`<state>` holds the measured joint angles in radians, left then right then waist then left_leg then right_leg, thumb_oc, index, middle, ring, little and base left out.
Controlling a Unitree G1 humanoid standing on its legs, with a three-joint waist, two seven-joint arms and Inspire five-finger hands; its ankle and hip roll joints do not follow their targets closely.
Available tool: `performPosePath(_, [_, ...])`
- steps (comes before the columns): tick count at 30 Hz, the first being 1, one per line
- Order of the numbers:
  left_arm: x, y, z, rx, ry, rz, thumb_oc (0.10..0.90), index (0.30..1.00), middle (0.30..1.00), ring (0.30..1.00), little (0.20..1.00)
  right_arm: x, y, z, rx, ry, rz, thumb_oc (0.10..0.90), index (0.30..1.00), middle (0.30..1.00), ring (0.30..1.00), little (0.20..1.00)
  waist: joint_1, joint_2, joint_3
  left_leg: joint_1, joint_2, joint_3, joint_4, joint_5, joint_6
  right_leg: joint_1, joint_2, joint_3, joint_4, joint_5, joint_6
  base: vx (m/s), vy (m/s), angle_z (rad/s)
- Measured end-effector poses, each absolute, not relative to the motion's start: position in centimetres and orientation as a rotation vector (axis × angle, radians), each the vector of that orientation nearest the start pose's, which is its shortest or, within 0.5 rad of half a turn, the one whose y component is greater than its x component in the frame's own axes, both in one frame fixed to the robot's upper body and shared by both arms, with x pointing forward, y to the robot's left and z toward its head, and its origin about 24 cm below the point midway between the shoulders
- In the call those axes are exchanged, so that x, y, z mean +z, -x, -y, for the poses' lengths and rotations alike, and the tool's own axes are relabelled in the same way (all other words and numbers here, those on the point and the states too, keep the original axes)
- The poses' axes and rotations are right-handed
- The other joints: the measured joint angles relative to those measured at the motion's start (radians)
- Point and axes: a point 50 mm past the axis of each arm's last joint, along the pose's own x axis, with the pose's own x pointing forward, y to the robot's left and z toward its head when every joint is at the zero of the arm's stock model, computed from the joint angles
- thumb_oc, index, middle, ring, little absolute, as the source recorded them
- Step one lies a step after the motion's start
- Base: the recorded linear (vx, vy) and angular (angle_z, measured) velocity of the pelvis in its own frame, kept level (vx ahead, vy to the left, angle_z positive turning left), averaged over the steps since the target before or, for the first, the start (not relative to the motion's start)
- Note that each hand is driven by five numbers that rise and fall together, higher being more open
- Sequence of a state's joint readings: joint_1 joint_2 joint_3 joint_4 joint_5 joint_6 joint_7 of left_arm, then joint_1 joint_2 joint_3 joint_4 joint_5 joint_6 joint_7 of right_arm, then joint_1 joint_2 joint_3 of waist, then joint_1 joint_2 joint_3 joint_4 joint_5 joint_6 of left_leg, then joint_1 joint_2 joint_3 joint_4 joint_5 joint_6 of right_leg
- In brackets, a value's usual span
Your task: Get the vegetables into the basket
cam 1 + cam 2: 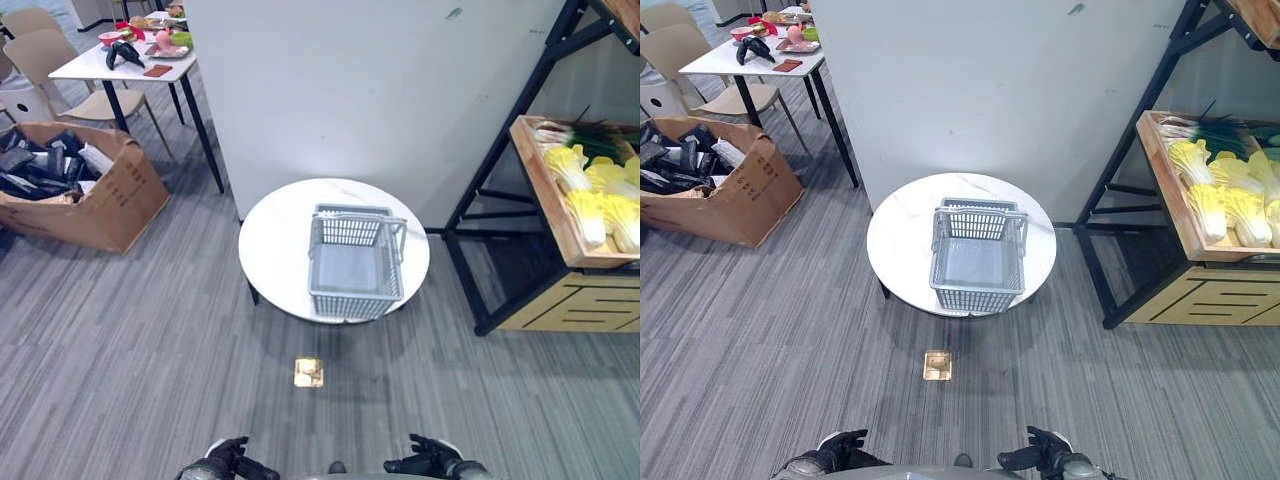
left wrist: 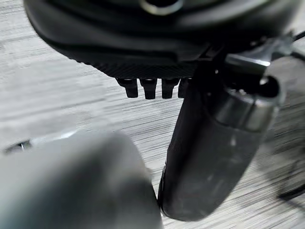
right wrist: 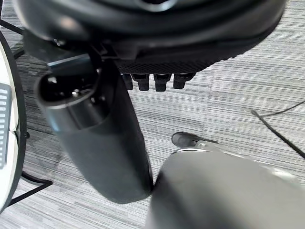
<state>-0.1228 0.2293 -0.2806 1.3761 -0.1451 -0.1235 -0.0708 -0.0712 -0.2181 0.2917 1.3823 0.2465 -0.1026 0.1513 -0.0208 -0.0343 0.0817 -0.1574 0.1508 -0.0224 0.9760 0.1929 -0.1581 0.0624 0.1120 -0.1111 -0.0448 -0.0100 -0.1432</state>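
Nearest, at six o'clock, the dark left hand (image 1: pixel 228 460) and the dark right hand (image 1: pixel 425 460) hang low over the grey striped carpet (image 1: pixel 150 340), well apart from each other and from everything else. In the wrist views each hand's fingers (image 2: pixel 150 87) reach out straight in a row beside a straight thumb, wide and holding nothing; the right hand's fingers (image 3: pixel 157 81) look the same.

Just ahead, a small brass floor plate (image 1: pixel 308 372) lies in the carpet. Beyond it at twelve o'clock stands a round white table (image 1: pixel 275 240), and on it a grey plastic slatted basket (image 1: pixel 355 262), its handle raised over the far end, with nothing inside.

At two o'clock, well apart from both hands, a wooden crate shelf (image 1: pixel 548 200) in a black metal rack (image 1: pixel 500 170) holds pale yellow cabbages (image 1: pixel 592 200) and green leeks (image 1: pixel 590 140).

At ten o'clock sits an open brown cardboard box (image 1: pixel 110 200), and farther off a white rectangular table (image 1: pixel 120 65) with cluttered items.
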Motion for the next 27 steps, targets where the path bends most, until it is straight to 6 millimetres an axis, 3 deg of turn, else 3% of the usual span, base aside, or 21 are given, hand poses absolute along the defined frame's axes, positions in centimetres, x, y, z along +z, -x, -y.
performPosePath(1, [-15.5, -12.6, -22.2, -0.06, -0.232, -1.117, 0.9, 1.0, 1.0, 1.0, 1.0, -16.6, -9.0, 21.3, 0.07, 0.096, -1.247, 0.9, 1.0, 1.0, 1.0, 1.0, 0.008, -0.012, 0.019, -0.037, 0.016, 0.066, -0.006, -0.165, 0.075, 0.027, -0.007, -0.004, 0.002, 0.012, 0.005, 0.1, 0.054, 0.16])
performPosePath(2, [-15.2, -13.4, -22.3, -0.071, -0.243, -1.098, 0.9, 1.0, 1.0, 1.0, 1.0, -16.5, -9.6, 21.5, 0.075, 0.109, -1.239, 0.9, 1.0, 1.0, 1.0, 1.0, -0.009, -0.044, 0.033, -0.073, -0.01, 0.137, -0.195, -0.262, 0.11, 0.039, -0.035, -0.01, 0.005, 0.005, 0.008, 0.11, 0.141, 0.13])
performPosePath(5, [-15.1, -14.2, -21.5, -0.099, -0.237, -1.082, 0.9, 1.0, 1.0, 1.0, 1.0, -16.2, -10.2, 22.6, 0.056, 0.138, -1.232, 0.9, 1.0, 1.0, 1.0, 1.0, -0.038, -0.053, 0.063, -0.124, -0.076, 0.17, -0.579, -0.282, 0.114, 0.066, -0.055, -0.026, -0.015, -0.018, 0.047, 0.14, 0.199, 0.15])
performPosePath(6, [-15.2, -14.1, -21.2, -0.114, -0.238, -1.088, 0.9, 1.0, 1.0, 1.0, 1.0, -16.2, -9.8, 23.0, 0.047, 0.148, -1.246, 0.9, 1.0, 1.0, 1.0, 1.0, -0.05, -0.046, 0.06, -0.099, -0.133, 0.118, -0.798, -0.247, 0.111, 0.078, -0.064, -0.032, -0.024, -0.024, 0.058, 0.18, 0.176, 0.18])
performPosePath(7, [-15.3, -14.1, -20.8, -0.115, -0.227, -1.084, 0.9, 1.0, 1.0, 1.0, 1.0, -16.2, -9.7, 23.2, 0.046, 0.156, -1.254, 0.9, 1.0, 1.0, 1.0, 1.0, -0.049, -0.045, 0.063, -0.095, -0.155, 0.092, -0.877, -0.218, 0.12, 0.083, -0.064, -0.028, -0.024, -0.029, 0.065, 0.14, 0.13, -0.21])
performPosePath(8, [-15.3, -14.4, -20.5, -0.114, -0.207, -1.076, 0.9, 1.0, 1.0, 1.0, 1.0, -16.2, -9.1, 23.5, 0.045, 0.175, -1.292, 0.9, 1.0, 1.0, 1.0, 1.0, -0.041, -0.036, 0.069, -0.076, -0.184, 0.075, -0.913, -0.174, 0.185, 0.109, -0.056, 0.016, -0.022, -0.037, 0.077, 0.2, 0.237, -1.06])
performPosePath(9, [-15.6, -13.6, -20.2, -0.118, -0.201, -1.099, 0.9, 1.0, 1.0, 1.0, 1.0, -16.3, -8.6, 23.8, 0.05, 0.188, -1.299, 0.9, 1.0, 1.0, 1.0, 1.0, -0.025, -0.004, 0.054, -0.025, -0.193, 0.098, -0.875, -0.107, 0.247, 0.143, -0.018, 0.057, -0.003, -0.053, 0.101, 0.25, 0.366, -1.08])
performPosePath(10, [-15.7, -13.2, -20.2, -0.139, -0.229, -1.119, 0.9, 1.0, 1.0, 1.0, 1.0, -16.4, -7.8, 23.6, 0.033, 0.173, -1.297, 0.9, 1.0, 1.0, 1.0, 1.0, -0.049, 0.0, 0.047, 0.025, -0.194, 0.112, -0.894, -0.087, 0.237, 0.149, -0.006, 0.053, 0.061, -0.083, 0.108, 0.29, 0.451, -0.68])
performPosePath(12, [-16.0, -12.4, -20.1, -0.147, -0.234, -1.136, 0.9, 1.0, 1.0, 1.0, 1.0, -16.7, -6.1, 23.6, -0.014, 0.125, -1.324, 0.9, 1.0, 1.0, 1.0, 1.0, -0.072, 0.007, 0.033, 0.096, -0.189, 0.122, -0.958, -0.112, 0.283, 0.118, -0.011, 0.057, 0.165, -0.084, 0.108, 0.12, 0.262, -0.08])
performPosePath(13, [-16.3, -11.4, -19.9, -0.164, -0.236, -1.158, 0.9, 1.0, 1.0, 1.0, 1.0, -16.7, -5.8, 23.9, -0.041, 0.114, -1.33, 0.9, 1.0, 1.0, 1.0, 1.0, -0.072, 0.038, 0.01, 0.119, -0.159, 0.129, -1.005, -0.105, 0.274, 0.054, -0.004, 0.068, 0.286, -0.129, 0.127, 0.08, 0.274, -0.44])
performPosePath(14, [-16.4, -11.0, -19.7, -0.166, -0.233, -1.166, 0.9, 1.0, 1.0, 1.0, 1.0, -16.6, -5.7, 24.2, -0.042, 0.124, -1.334, 0.9, 1.0, 1.0, 1.0, 1.0, -0.076, 0.044, 0.006, 0.143, -0.169, 0.143, -1.041, -0.098, 0.283, 0.013, -0.032, 0.059, 0.325, -0.192, 0.133, 0.1, 0.347, -0.42])
performPosePath(16, [-16.5, -10.6, -19.9, -0.159, -0.23, -1.185, 0.9, 1.0, 1.0, 1.0, 1.0, -16.6, -5.7, 24.3, -0.048, 0.124, -1.327, 0.9, 1.0, 1.0, 1.0, 1.0, -0.078, 0.041, 0.006, 0.159, -0.194, 0.151, -1.066, -0.093, 0.289, -0.034, -0.09, 0.088, 0.285, -0.208, 0.161, 0.04, 0.242, -0.1])
performPosePath(18, [-16.5, -10.8, -19.9, -0.159, -0.23, -1.178, 0.9, 1.0, 1.0, 1.0, 1.0, -16.5, -6.0, 24.5, -0.05, 0.132, -1.329, 0.9, 1.0, 1.0, 1.0, 1.0, -0.063, 0.033, 0.002, 0.16, -0.21, 0.164, -1.066, -0.101, 0.297, -0.087, -0.142, 0.117, 0.236, -0.17, 0.187, 0.01, 0.221, -0.03])
performPosePath(20, [-16.4, -10.7, -20.5, -0.148, -0.242, -1.18, 0.9, 1.0, 1.0, 1.0, 1.0, -16.5, -6.0, 24.6, -0.046, 0.144, -1.333, 0.9, 1.0, 1.0, 1.0, 1.0, -0.037, 0.033, 0.001, 0.171, -0.212, 0.173, -1.065, -0.11, 0.288, -0.106, -0.158, 0.131, 0.219, -0.09, 0.199, 0.0, 0.17, -0.15])
performPosePath(25, [-16.4, -10.1, -21.4, -0.109, -0.231, -1.193, 0.9, 1.0, 1.0, 1.0, 1.0, -16.5, -5.9, 24.6, -0.015, 0.176, -1.345, 0.9, 1.0, 1.0, 1.0, 1.0, 0.002, 0.027, 0.004, 0.194, -0.2, 0.202, -1.065, -0.124, 0.266, -0.105, -0.141, 0.156, 0.245, -0.076, 0.2, -0.02, 0.099, -0.24])
performPosePath(27, [-16.3, -10.2, -21.7, -0.107, -0.241, -1.192, 0.9, 1.0, 1.0, 1.0, 1.0, -16.5, -6.8, 24.3, 0.005, 0.186, -1.322, 0.9, 1.0, 1.0, 1.0, 1.0, 0.004, 0.022, 0.012, 0.206, -0.182, 0.219, -1.07, -0.136, 0.27, -0.153, -0.131, 0.147, 0.339, -0.079, 0.201, -0.04, 0.037, -0.25])
